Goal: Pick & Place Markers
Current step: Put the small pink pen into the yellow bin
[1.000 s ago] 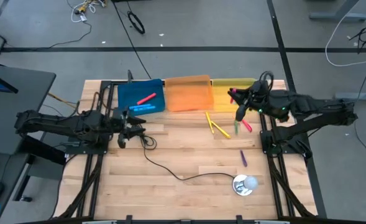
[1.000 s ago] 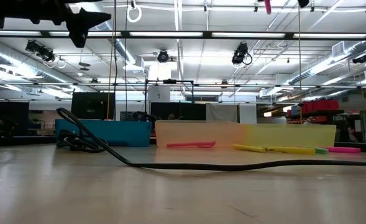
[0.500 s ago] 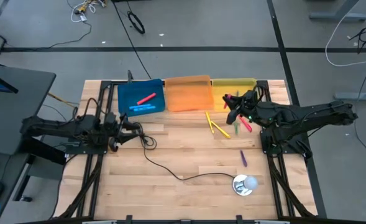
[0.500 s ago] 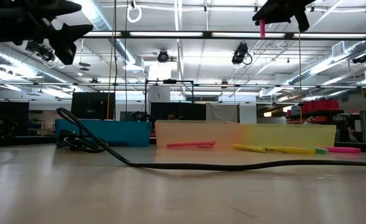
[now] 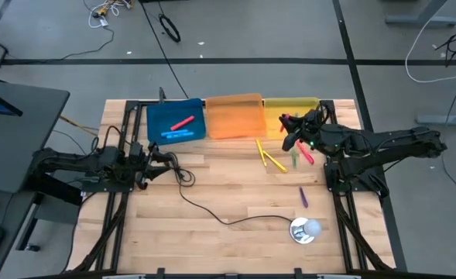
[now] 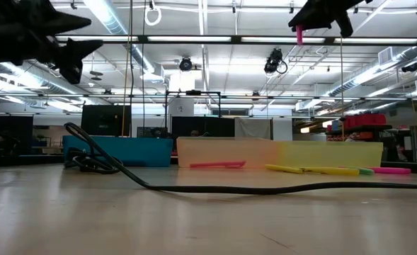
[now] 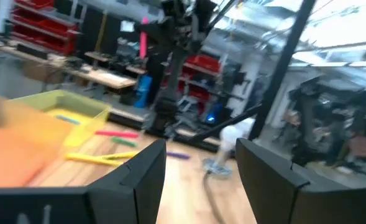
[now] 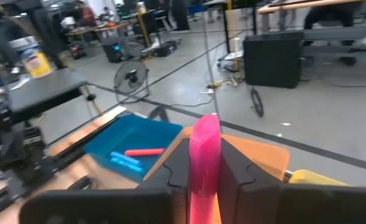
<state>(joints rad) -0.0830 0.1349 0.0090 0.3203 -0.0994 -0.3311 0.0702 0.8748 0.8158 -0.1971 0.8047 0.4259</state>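
Right gripper (image 5: 289, 129) clenched a pink marker (image 8: 204, 163), upright, beside the yellow tray (image 5: 274, 116); left gripper (image 7: 198, 165) parted, empty.

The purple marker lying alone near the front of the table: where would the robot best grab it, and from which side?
Probably at its middle, coming straight down from above. The purple marker lies flat on the bare table, clear of the other pens, so fingers could close across its thin width. The right end effector is nearest, but it is shut on a pink marker.
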